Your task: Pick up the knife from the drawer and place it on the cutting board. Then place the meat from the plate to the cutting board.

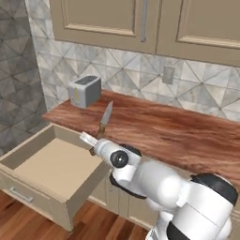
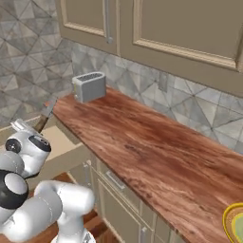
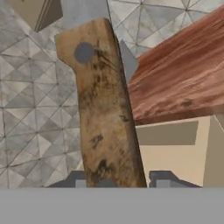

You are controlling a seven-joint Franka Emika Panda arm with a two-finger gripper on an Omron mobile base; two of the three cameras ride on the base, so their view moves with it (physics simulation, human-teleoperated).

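A silver toaster [image 1: 85, 90] stands at the upper left of the left base view, on the far left end of the reddish wooden counter [image 1: 178, 133], against the tiled backsplash [image 1: 197, 89]. A wall outlet [image 1: 168, 75] sits in the tiles at upper centre. Beige wall cabinets [image 1: 112, 21] run along the top edge of the frame. In the right base view, narrower drawers with silver handles [image 2: 114, 182] show below the counter front at lower centre, and the yellow plate [image 2: 233, 223] sits at the lower right corner, cut by the frame edge; what it carries cannot be made out.

The drawer [image 1: 51, 168] stands pulled out at the lower left of the left base view, its tan floor bare, its silver bar handle at the front face.

The gripper [image 1: 92, 143] sits at centre left of the left base view, above the drawer's right rear corner and just before the counter edge. Its fingers are clamped on the knife [image 1: 104, 121] at the lower part of the brown handle. The blade rises up and slightly right from the gripper, ending over the counter's front edge. In the hand view the wooden handle, with one grey rivet, runs from the upper centre down between the two finger tips [image 3: 164, 178] at the bottom.
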